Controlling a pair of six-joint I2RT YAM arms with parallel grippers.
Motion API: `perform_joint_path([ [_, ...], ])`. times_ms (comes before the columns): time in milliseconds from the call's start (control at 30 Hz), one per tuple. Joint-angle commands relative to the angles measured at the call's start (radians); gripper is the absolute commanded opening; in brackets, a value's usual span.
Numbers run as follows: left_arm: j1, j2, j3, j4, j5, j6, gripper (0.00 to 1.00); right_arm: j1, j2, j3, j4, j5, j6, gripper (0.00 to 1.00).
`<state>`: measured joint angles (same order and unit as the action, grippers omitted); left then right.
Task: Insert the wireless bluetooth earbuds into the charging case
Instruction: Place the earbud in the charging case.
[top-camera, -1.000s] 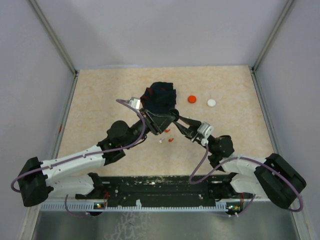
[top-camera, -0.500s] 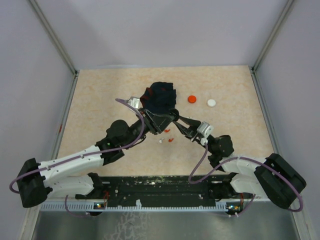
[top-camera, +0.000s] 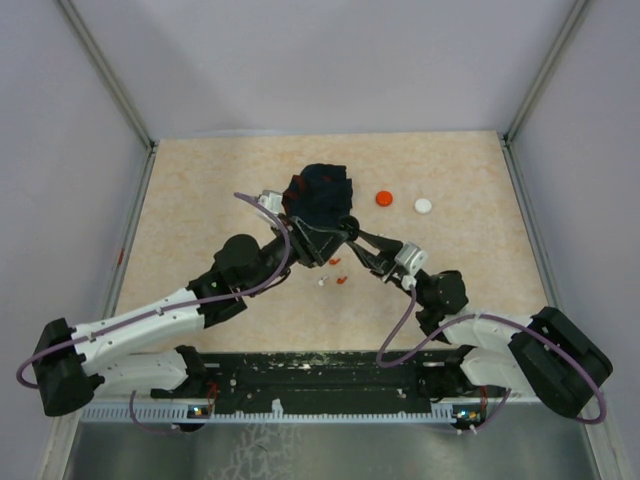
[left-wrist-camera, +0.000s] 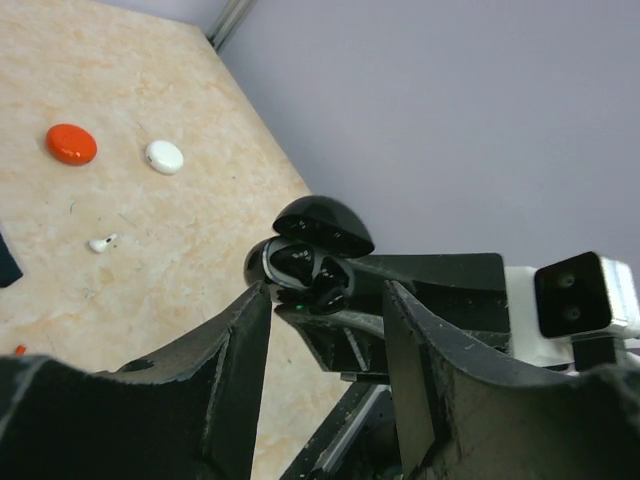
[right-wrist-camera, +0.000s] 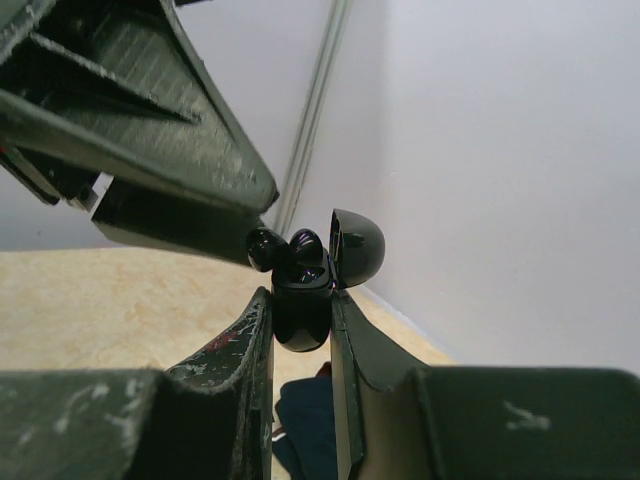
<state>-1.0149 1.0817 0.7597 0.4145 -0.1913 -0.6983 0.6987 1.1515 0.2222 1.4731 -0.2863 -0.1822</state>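
My right gripper (right-wrist-camera: 300, 298) is shut on the black charging case (right-wrist-camera: 300, 322), holding it above the table with its lid (right-wrist-camera: 357, 248) open. Two black earbuds (right-wrist-camera: 306, 250) sit in the case top. One of them (right-wrist-camera: 268, 248) leans out over the left rim. In the left wrist view the case (left-wrist-camera: 300, 262) lies just beyond my left gripper (left-wrist-camera: 326, 300), which is open with nothing between its fingers. From above, both grippers meet near the case (top-camera: 347, 224). Loose red earbuds (top-camera: 341, 279) and a white earbud (top-camera: 321, 282) lie on the table below.
A dark navy cloth (top-camera: 320, 195) lies behind the grippers. A red disc (top-camera: 384, 198) and a white disc (top-camera: 423, 206) rest to its right. Walls and corner posts enclose the table on three sides.
My left gripper's fingers have spread apart, and the left arm has shifted slightly forward. The right gripper and the case have stayed in place.
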Motion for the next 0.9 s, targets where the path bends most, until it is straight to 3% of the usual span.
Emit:
perform_joint_path([
  [0, -0.001, 0.002, 0.025, -0.058, 0.037, 0.023, 0.54, 0.014, -0.02, 0.008, 0.088, -0.006, 0.011, 0.0],
  [400, -0.001, -0.008, 0.032, -0.025, 0.102, 0.048, 0.54, 0.013, -0.006, 0.002, 0.093, 0.009, 0.015, 0.0],
  [867, 0.002, -0.035, 0.018, 0.046, 0.089, 0.11, 0.66, 0.013, -0.028, 0.02, 0.018, 0.006, 0.041, 0.0],
])
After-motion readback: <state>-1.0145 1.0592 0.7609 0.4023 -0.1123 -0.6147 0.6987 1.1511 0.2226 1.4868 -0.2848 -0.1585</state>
